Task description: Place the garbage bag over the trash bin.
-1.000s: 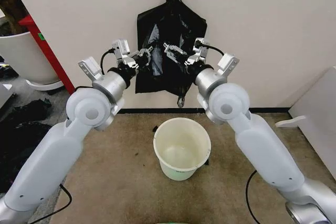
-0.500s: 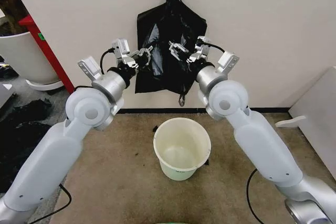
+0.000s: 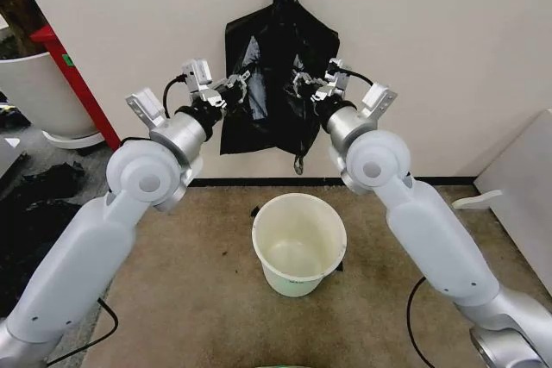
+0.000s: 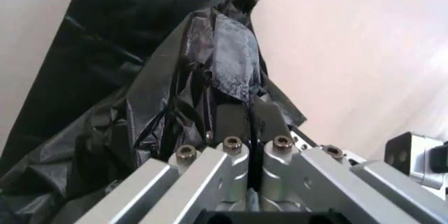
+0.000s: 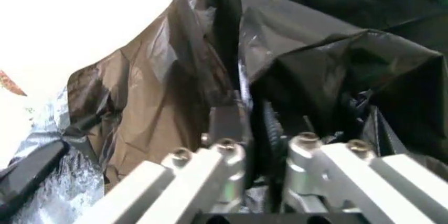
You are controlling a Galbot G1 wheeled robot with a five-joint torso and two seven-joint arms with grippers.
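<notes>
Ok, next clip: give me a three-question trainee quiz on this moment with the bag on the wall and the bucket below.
1. True or false: the garbage bag already lines the trash bin.
2. Where does the garbage bag hang? A) from a hook on the wall B) on the bin's rim C) on the floor
3. Fill in: the left end effector is shut on the ____.

Key:
1. False. The bag hangs on the wall and the bin stands open below it on the floor.
2. A.
3. Garbage bag. The right end effector is also at the film, a fold between its fingers.
</notes>
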